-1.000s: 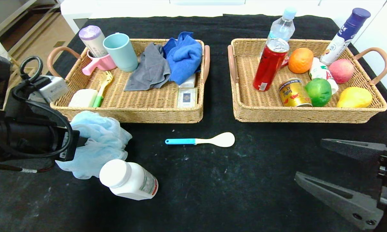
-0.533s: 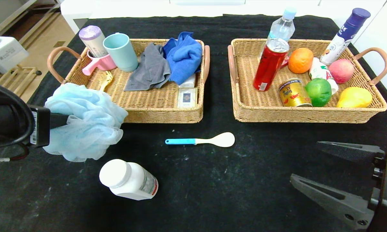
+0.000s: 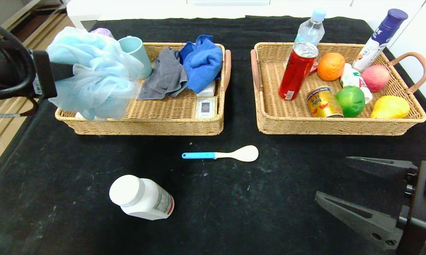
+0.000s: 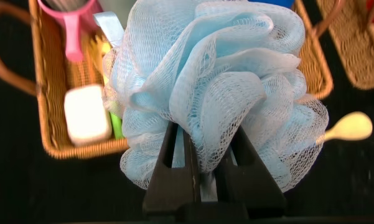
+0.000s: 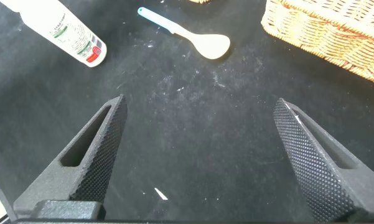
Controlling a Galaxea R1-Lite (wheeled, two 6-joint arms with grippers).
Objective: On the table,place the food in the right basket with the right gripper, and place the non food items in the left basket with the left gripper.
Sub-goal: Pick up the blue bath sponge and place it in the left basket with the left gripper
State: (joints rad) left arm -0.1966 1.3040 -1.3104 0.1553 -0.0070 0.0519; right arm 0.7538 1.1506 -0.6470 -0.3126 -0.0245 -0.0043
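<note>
A black table (image 3: 234, 198) carries two wicker baskets side by side toward its far edge. The left basket (image 3: 145, 124) holds a grey cloth (image 3: 165, 76), a blue cloth (image 3: 202, 60), a teal cup (image 3: 136, 53), a small card box (image 3: 206, 107) and, seen from the left wrist, a pink cup (image 4: 71, 25) and a white soap bar (image 4: 87, 115). The right basket (image 3: 333, 125) holds a red can (image 3: 298, 71), a gold can (image 3: 323, 102), an orange (image 3: 330, 66), a green fruit (image 3: 351, 101), a pink apple (image 3: 376, 78), a yellow fruit (image 3: 390, 107), a water bottle (image 3: 310, 30) and a purple-capped bottle (image 3: 379, 39). The left gripper (image 4: 202, 171) is clenched on a pale blue bath pouf (image 3: 92, 74), which hangs in the air over the left end of the left basket, near the table's left edge. The right gripper (image 3: 369, 198) hovers with jaws spread wide and empty above the table's near right corner. A white pill bottle (image 3: 142, 198) stands upright toward the near edge, left of centre. A spoon (image 3: 223, 154) with a blue handle lies flat mid-table, just in front of the gap between the baskets
</note>
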